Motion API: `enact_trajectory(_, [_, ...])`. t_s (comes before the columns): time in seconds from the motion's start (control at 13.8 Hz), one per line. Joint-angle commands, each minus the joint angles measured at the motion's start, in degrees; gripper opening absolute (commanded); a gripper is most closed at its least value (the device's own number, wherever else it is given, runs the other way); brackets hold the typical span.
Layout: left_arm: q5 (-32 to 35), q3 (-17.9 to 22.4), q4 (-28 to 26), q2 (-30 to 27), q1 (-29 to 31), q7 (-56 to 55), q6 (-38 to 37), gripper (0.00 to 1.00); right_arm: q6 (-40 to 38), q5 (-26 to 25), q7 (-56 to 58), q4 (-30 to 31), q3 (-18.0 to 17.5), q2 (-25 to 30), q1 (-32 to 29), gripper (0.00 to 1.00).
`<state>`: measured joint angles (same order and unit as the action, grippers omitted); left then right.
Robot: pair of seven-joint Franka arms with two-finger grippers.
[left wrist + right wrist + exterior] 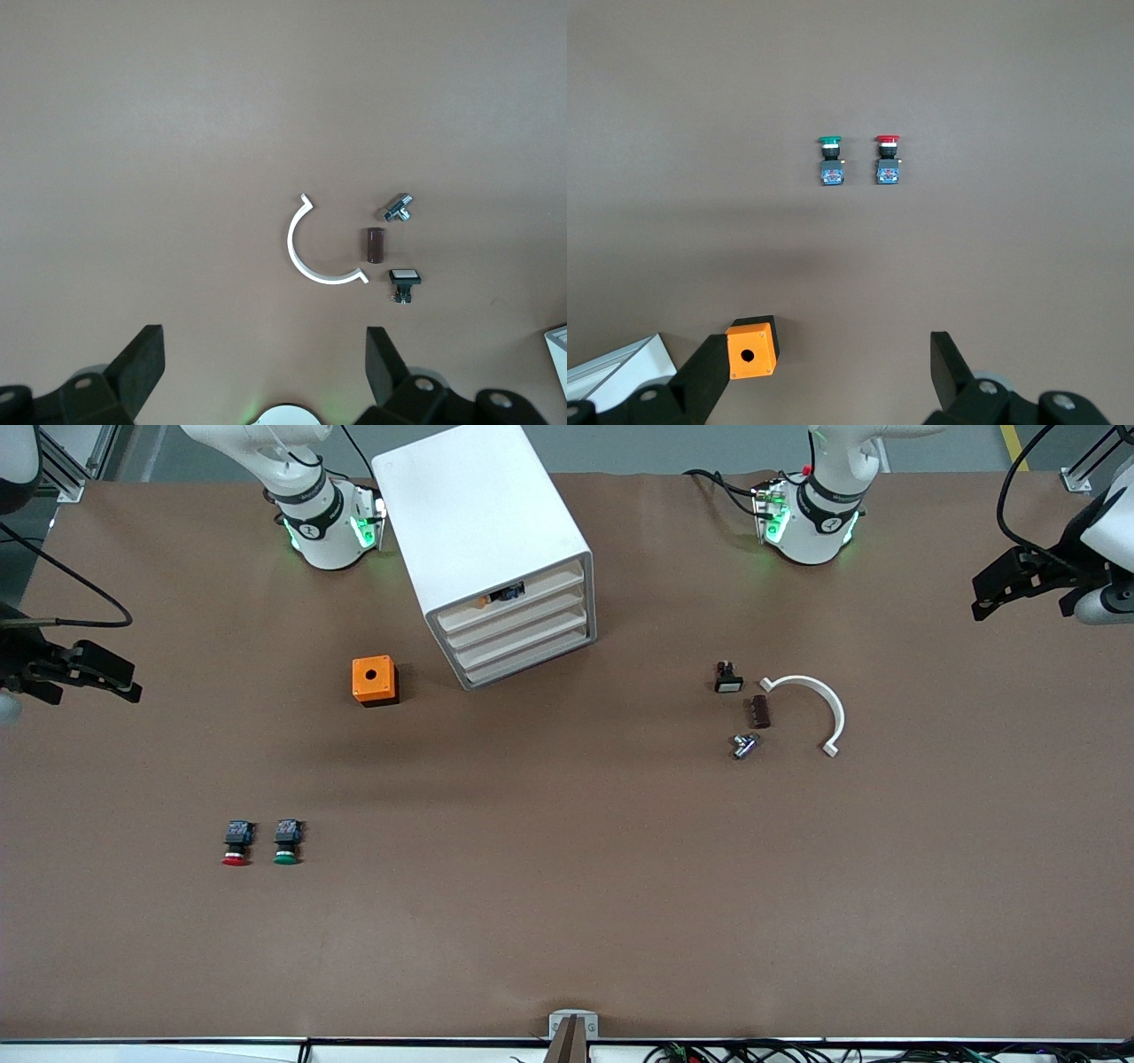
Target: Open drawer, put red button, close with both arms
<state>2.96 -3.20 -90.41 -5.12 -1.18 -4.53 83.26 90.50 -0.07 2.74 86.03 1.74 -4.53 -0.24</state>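
Observation:
The white cabinet [496, 549] stands between the two arm bases, its four drawers [523, 633] all shut; the top level shows small orange and black parts [503, 595]. The red button [235, 843] lies on the table toward the right arm's end, beside the green button [286, 842]. Both show in the right wrist view, red button [887, 158] and green button [829, 158]. My right gripper [133, 680] is open and empty, up over the table's edge at its own end [828, 367]. My left gripper [976, 599] is open and empty over the table's edge at its end [266, 363].
An orange box with a hole [374, 679] sits beside the cabinet, toward the right arm's end. Toward the left arm's end lie a white curved piece [823, 689], a brown cylinder [759, 711], a metal fitting [744, 745] and a small black switch [728, 677].

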Motion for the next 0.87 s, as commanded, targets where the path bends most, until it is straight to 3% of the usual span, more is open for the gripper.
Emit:
enact_trajectory(0.0, [1.00, -0.14, 1.03, 0.20, 0.21, 0.84, -0.64, 1.00, 0.20, -1.07, 0.42, -0.24, -0.24, 0.22, -0.03, 1.00])
enact_trajectory(0.8, [-2.06, -0.32, 2.35, 3.53, 0.65, 0.31, -0.81, 1.00, 0.29, -1.16, 0.42, -0.24, -0.33, 0.22, -0.03, 1.00])
